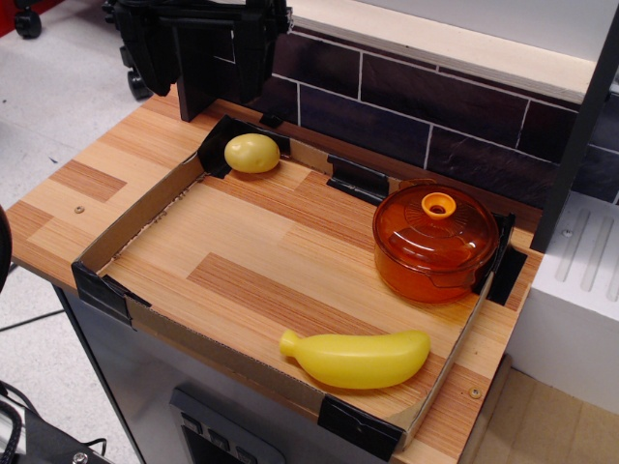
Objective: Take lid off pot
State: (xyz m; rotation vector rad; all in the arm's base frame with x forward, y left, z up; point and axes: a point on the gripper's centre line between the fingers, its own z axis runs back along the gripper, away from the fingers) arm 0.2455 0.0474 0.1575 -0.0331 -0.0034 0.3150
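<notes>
Right, we're looking down at a wooden counter (pixel 87 184) with a low cardboard border (pixel 135 217) taped at its corners in black, and everything of interest sits inside that frame. Over at the far right corner stands the pot (pixel 426 266), deep, translucent orange, upright, tucked close against the cardboard wall and the black tape there. The lid (pixel 437 224) is on it, seated square on the rim, shallow dome up, with its lighter orange ring knob (pixel 438 205) right at the centre. So the lid is on and nothing is touching it.

Up at the top left, the gripper (pixel 203 48) hangs as a dark black mass above the back edge of the counter, well apart from the pot. It's cut off by the top of the frame and all in shadow, so whether the fingers are spread or closed, I honestly cannot tell. Nothing appears to be held beneath it.

Just below that dark block, in the far left corner of the cardboard frame, sits a small round yellow toy fruit, lemon-like (pixel 251 153), resting near the wall. Down at the near edge lies a yellow toy banana (pixel 356 358), on its side, stretched along the front wall and close to the near right corner. Pot and banana are apart, with bare wood between them. Behind it all runs a dark tiled backsplash (pixel 426 111), and a white appliance (pixel 575 290) stands at the right.
</notes>
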